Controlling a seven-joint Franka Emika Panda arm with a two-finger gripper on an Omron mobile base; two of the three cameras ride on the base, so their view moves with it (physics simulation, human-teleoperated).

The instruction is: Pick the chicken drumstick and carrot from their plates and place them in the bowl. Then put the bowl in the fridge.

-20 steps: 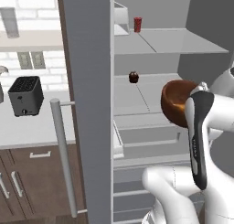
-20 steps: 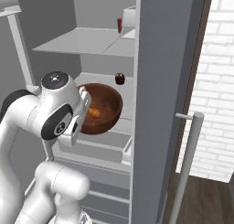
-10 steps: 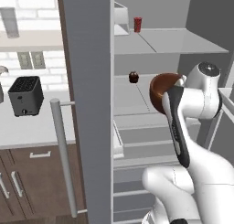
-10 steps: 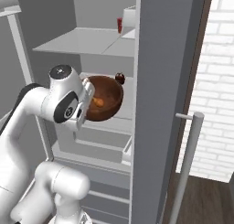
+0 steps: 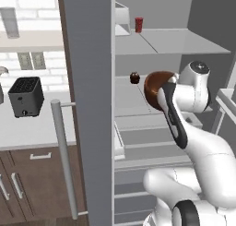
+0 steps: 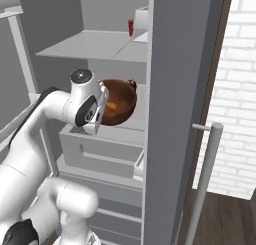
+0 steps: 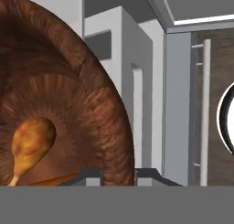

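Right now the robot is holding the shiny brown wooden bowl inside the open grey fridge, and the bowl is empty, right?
Not quite. The gripper does hold the glossy reddish-brown wooden bowl by its rim inside the open grey steel fridge, but the bowl is not empty. The hand view shows the golden-brown chicken drumstick lying inside it.

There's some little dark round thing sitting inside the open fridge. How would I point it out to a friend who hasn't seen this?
Start at the tall grey fridge, its door open, and find the middle shelf below the one with the red cup. Towards the back sits a small dark reddish-brown ball, just left of the big glossy brown bowl the robot's gripper holds. It is far smaller and darker than the bowl.
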